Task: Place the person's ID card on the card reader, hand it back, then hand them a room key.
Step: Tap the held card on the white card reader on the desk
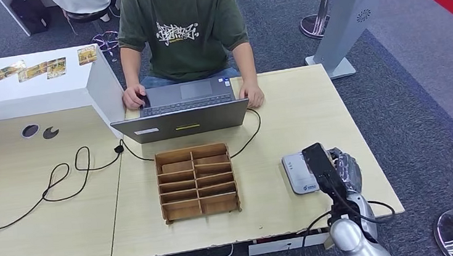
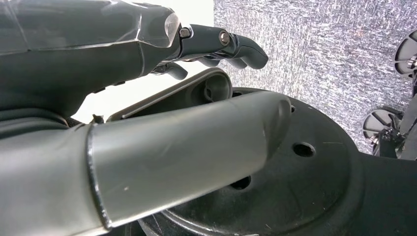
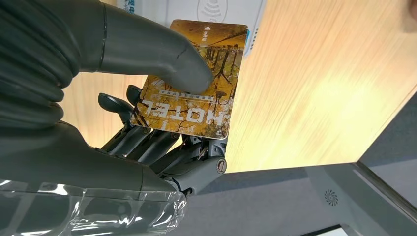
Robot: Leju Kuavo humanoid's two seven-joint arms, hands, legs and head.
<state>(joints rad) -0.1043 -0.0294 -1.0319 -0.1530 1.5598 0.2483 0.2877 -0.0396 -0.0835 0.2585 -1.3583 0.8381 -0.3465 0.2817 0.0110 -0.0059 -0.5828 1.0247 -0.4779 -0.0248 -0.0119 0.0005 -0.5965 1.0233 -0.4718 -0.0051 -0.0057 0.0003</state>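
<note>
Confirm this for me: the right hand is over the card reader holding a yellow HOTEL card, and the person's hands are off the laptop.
Both parts are right. The person's hands rest on either side of the laptop, as the head view shows. The rest stands too: the right hand holds the yellow HOTEL card beside the white card reader, in the right wrist view.

The laptop [image 1: 185, 110] sits at the table's [image 1: 296, 106] far edge, before the person [image 1: 181, 30]; the wooden divided tray [image 1: 196, 181] lies nearer, just in front of it; the card reader [image 1: 299, 172] lies right of the tray; the right hand [image 1: 339, 167] hangs over the reader's right side, pinching a card [image 3: 194, 81]; a cable [image 1: 61, 179] trails left.
</note>
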